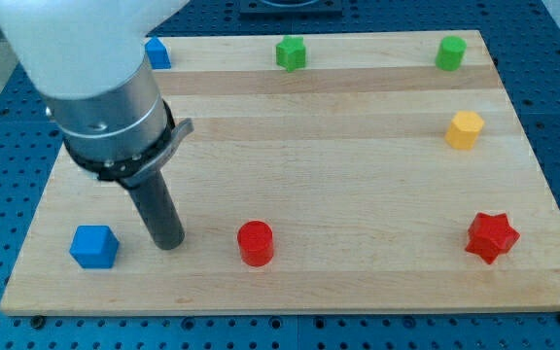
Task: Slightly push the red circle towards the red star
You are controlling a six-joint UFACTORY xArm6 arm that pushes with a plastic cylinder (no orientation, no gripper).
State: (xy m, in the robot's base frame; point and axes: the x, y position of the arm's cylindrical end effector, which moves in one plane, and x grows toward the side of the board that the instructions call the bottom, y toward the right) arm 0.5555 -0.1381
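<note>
The red circle point(256, 242) stands near the view's bottom, left of centre. The red star point(492, 236) stands at the bottom right, level with it and far to its right. My tip point(169, 242) rests on the board to the left of the red circle, with a clear gap between them. The tip is between the red circle and the blue cube point(94, 246) at the bottom left.
Along the view's top stand a blue block point(157, 52), a green star-like block point(291, 52) and a green cylinder point(449, 53). A yellow hexagon point(465, 129) stands at the right. The wooden board point(338, 156) lies on a blue perforated table.
</note>
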